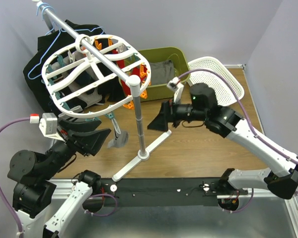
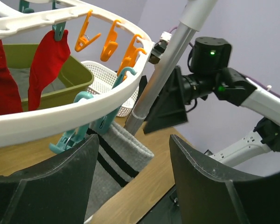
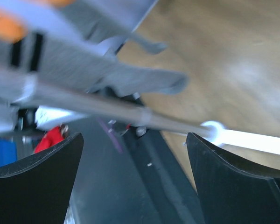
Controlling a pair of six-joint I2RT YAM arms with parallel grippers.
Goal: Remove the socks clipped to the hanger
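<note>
The white oval lattice hanger (image 1: 97, 77) with orange and teal pegs hangs on a grey stand (image 1: 137, 119). A grey sock with black stripes (image 1: 117, 135) hangs from a teal peg at its near rim; it shows in the left wrist view (image 2: 116, 154) between my fingers. Red socks (image 2: 44, 65) hang from the far rim. My left gripper (image 1: 97, 140) is open, just left of the grey sock. My right gripper (image 1: 158, 121) is open and empty, right of the stand pole; its view is blurred, with the grey sock (image 3: 107, 74) ahead.
An olive green bin (image 1: 161, 72) holding grey cloth stands behind the hanger. A white perforated basket (image 1: 218, 82) lies to its right. A black garment on a light-blue wire hanger (image 1: 49, 49) hangs at the back left. The stand's base bars (image 1: 139, 158) cross the wooden table.
</note>
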